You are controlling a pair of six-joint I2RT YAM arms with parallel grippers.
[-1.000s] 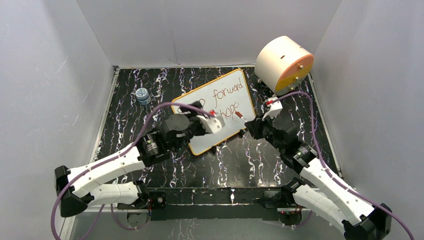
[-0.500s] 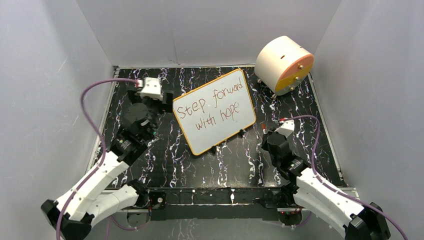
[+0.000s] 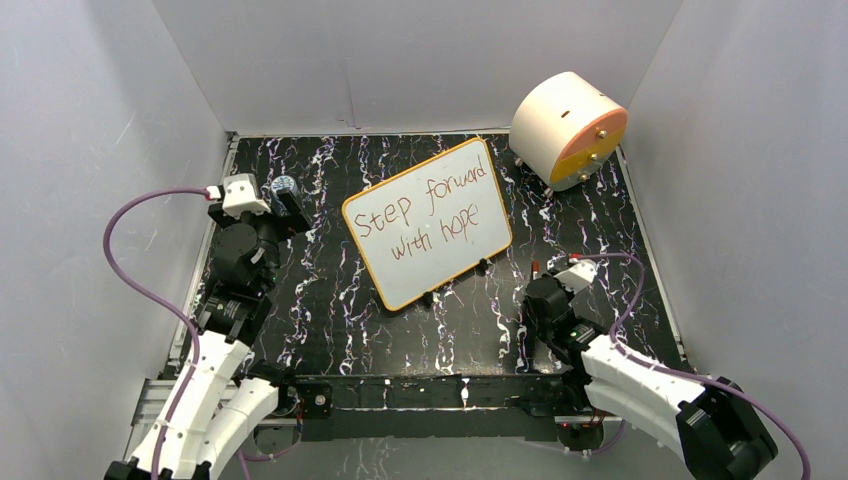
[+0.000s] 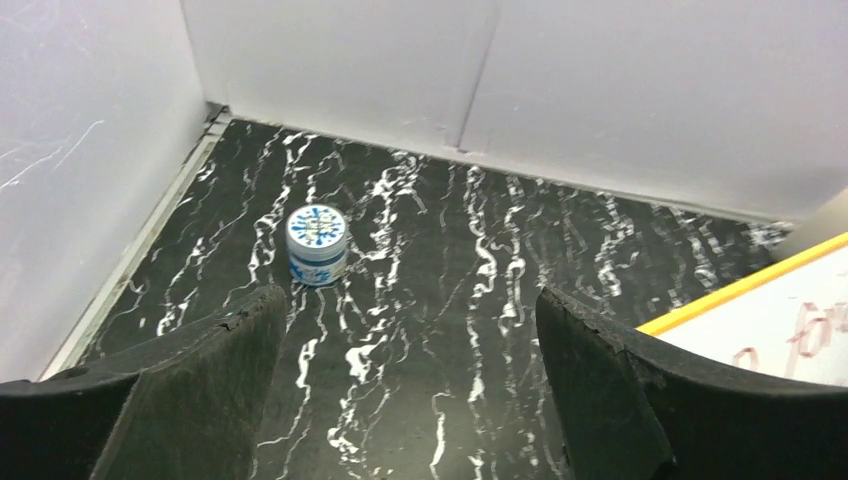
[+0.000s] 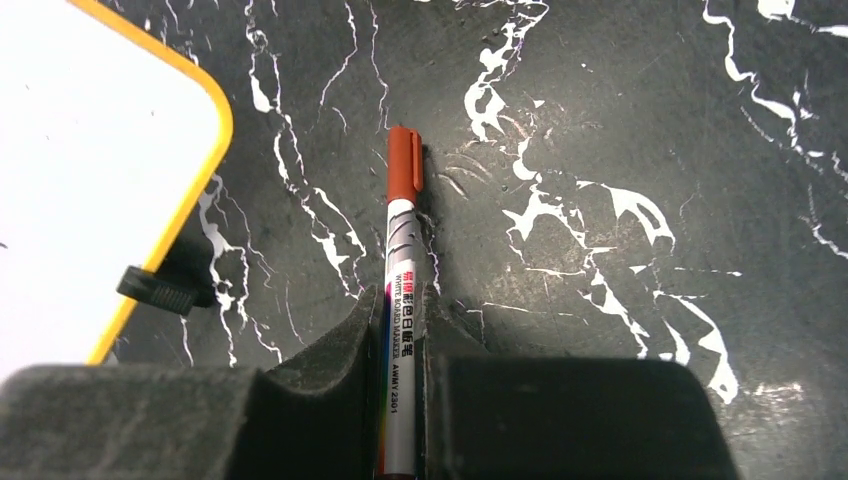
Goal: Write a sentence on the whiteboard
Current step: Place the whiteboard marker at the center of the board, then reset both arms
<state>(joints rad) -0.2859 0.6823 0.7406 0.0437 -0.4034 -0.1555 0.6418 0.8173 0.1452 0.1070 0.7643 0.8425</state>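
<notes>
The whiteboard [image 3: 425,272] is propped up between the two pulled-back arms, the left hand [image 4: 410,320] gaping wide, the right hand [image 5: 400,305] pinching a marker [image 5: 403,205].

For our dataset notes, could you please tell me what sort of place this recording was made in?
Probably a lab robot test cell: white panels box in a black marbled tabletop, a left arm and right arm are bolted at its near edge, and the whiteboard is a prop.

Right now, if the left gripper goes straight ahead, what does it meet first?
The left gripper would probably meet the back wall first, passing over the small jar; depth is unclear.
</notes>
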